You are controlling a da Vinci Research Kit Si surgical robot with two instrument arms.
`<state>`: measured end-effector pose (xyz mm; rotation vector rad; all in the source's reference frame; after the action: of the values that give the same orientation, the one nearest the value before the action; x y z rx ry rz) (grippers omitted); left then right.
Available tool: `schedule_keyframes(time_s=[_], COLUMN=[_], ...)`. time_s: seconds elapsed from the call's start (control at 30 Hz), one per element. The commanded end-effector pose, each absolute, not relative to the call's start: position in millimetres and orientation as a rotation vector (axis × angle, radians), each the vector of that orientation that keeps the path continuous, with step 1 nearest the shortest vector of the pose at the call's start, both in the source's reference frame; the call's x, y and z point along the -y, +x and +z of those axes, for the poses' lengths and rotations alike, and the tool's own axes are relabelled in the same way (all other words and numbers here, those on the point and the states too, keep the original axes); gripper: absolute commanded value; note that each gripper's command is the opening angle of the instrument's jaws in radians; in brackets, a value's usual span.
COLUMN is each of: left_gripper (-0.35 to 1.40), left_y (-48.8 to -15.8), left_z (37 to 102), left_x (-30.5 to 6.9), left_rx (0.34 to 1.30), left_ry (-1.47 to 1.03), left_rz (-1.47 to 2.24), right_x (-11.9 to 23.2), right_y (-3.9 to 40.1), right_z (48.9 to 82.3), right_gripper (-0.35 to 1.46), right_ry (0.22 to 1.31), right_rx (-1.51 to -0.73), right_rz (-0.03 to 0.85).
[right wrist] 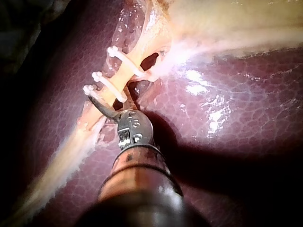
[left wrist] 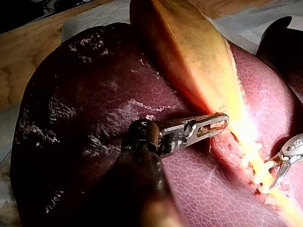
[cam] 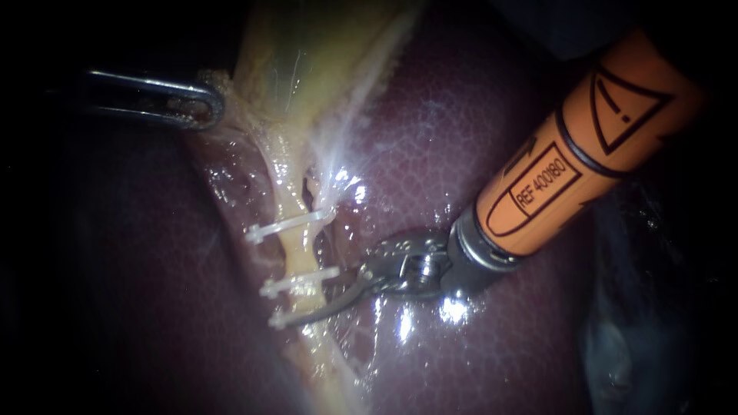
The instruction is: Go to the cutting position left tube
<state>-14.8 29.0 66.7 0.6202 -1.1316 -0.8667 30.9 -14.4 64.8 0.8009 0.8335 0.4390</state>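
Tube [cam: 295, 252] near vertical, perhaps slightly slanted, clips [cam: 284, 227] crosswise

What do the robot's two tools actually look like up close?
The right instrument has an orange shaft with black markings, a warning triangle among them, then a silver hinge and thin curved end effector. The left instrument ends in a shiny slotted metal loop.
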Motion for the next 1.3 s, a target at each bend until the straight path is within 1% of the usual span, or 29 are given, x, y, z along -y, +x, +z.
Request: schedule_keyframes(time_s=[0.03,0.2,0.4,0.77,0.97,1.1,1.3], left_gripper=[-0.35,-0.35,-0.35,-0.35,-0.35,-0.35,-0.35], left_y=[-14.8,-14.8,-14.7,-14.7,-14.7,-14.7,-14.7], left_z=[66.6,66.6,66.6,66.6,66.6,66.6,66.6], left_x=[-29.0,-29.0,-29.0,-29.0,-29.0,-29.0,-28.9], left_rx=[1.132,1.132,1.132,1.130,1.131,1.131,1.131], left_ry=[0.622,0.622,0.622,0.625,0.628,0.628,0.631], left_rz=[-0.866,-0.865,-0.865,-0.871,-0.869,-0.869,-0.867], right_x=[14.4,14.4,14.0,12.5,11.5,10.9,10.8], right_y=[30.8,29.9,27.8,24.9,24.4,24.6,25.8], right_z=[64.8,64.7,64.1,61.9,60.0,59.3,59.9], right_gripper=[1.34,1.34,1.35,1.35,1.35,1.35,1.35], right_ry=[0.801,0.804,0.812,0.832,0.845,0.853,0.860], right_rx=[-0.833,-0.834,-0.834,-0.835,-0.840,-0.872,-0.898], right_rz=[0.439,0.435,0.429,0.428,0.434,0.447,0.453])
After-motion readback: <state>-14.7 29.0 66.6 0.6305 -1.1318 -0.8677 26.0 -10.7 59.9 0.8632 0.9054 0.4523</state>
